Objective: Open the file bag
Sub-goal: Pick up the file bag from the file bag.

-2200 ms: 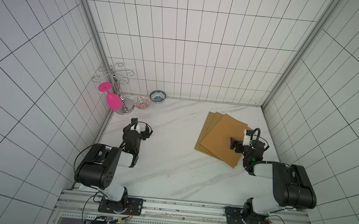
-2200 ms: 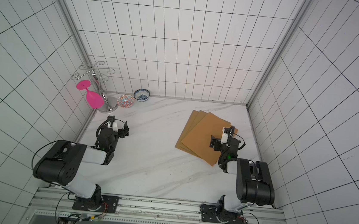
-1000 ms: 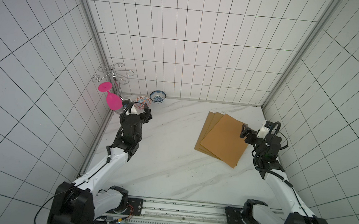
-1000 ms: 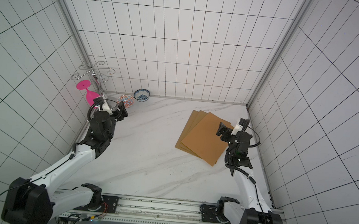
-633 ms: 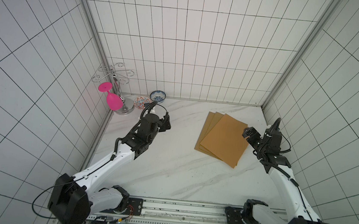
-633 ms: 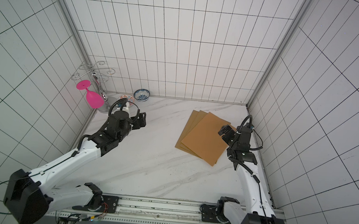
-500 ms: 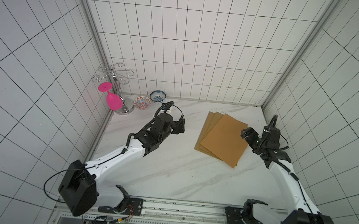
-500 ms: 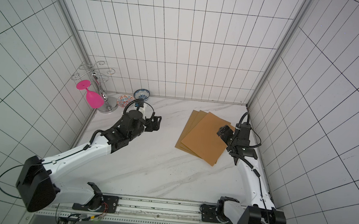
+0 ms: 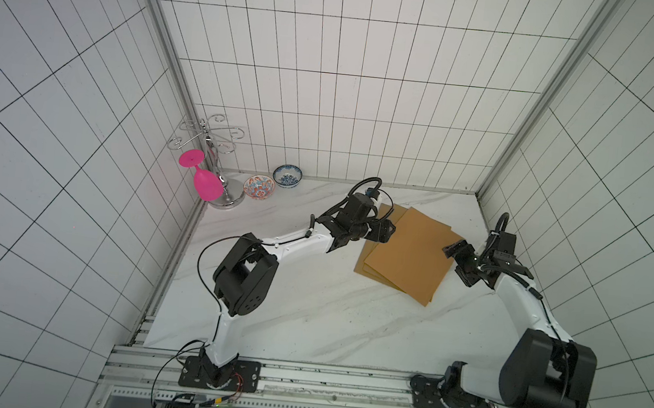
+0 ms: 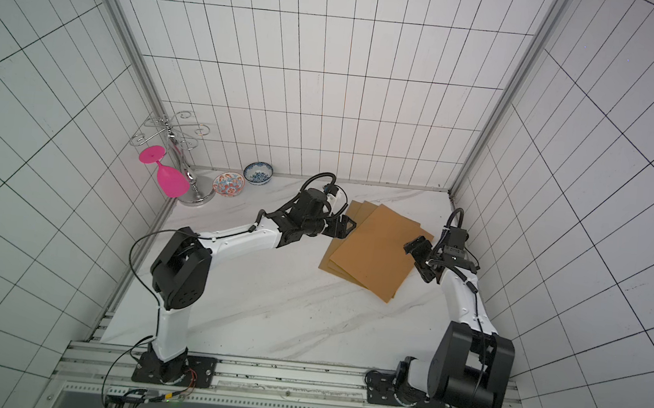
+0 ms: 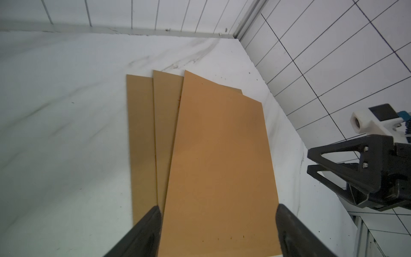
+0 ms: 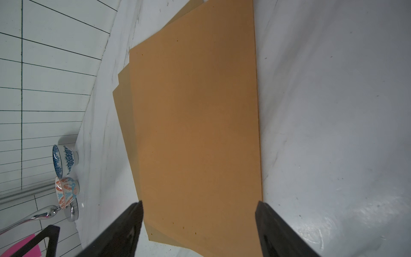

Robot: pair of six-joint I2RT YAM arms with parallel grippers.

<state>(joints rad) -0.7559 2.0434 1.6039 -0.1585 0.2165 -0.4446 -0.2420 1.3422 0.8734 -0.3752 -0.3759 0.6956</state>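
Three brown paper file bags [image 9: 406, 253] [image 10: 374, 250] lie flat and fanned out on the right half of the marble table, the top one [image 11: 222, 155] [image 12: 195, 122] covering most of the other two. My left gripper [image 9: 382, 231] [image 10: 341, 227] [image 11: 218, 211] hovers open over the stack's far left edge, with nothing held. From the opposite side my right gripper [image 9: 457, 258] [image 10: 418, 256] [image 12: 199, 207] hangs open over the stack's right edge, facing the left one, also with nothing held. The left wrist view shows the right gripper [image 11: 309, 164] beyond the top bag.
A pink glass [image 9: 201, 180] hangs on a chrome rack [image 9: 216, 149] at the back left corner. Next to the rack stand a red-patterned bowl [image 9: 259, 187] [image 12: 66, 191] and a blue-patterned bowl [image 9: 287, 175] [image 12: 63, 160]. The tiled right wall [image 9: 520, 215] stands close behind the right arm.
Both arms have unfolded from their rest near the front. The left swung right across the table to the stack, the right came over its right edge. Both jaws narrowed slightly.
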